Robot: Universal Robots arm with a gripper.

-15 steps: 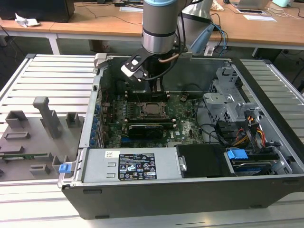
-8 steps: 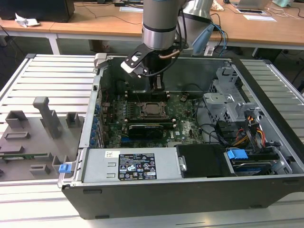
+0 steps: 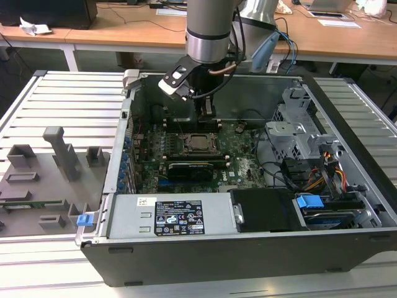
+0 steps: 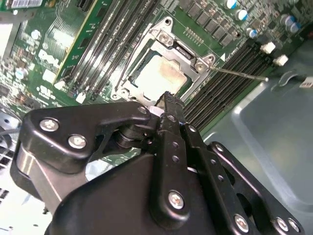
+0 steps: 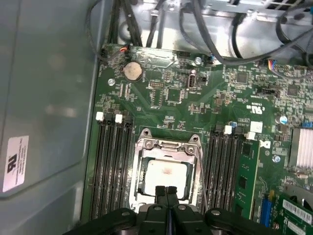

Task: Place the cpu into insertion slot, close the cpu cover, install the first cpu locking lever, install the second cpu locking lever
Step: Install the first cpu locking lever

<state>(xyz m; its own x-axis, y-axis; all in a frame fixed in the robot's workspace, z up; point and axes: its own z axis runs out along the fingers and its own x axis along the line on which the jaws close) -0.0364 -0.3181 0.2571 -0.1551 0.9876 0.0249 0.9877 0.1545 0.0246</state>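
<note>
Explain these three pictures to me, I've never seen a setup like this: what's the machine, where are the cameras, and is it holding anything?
The grey tube coming down in the exterior view is a robot arm. That picture is taken from a camera off the arm. It shows an open computer case lying on a slatted metal table.

The two wrist views come from cameras riding on the arm. They look past its black hand at the green motherboard.

In the middle sits the cpu, a silver-grey square. The cpu cover, a metal frame, lies around it.

The hand's two fingers are pressed together close over the socket, and I see nothing held between them. A thin metal lever sticks out beside the socket.
</note>
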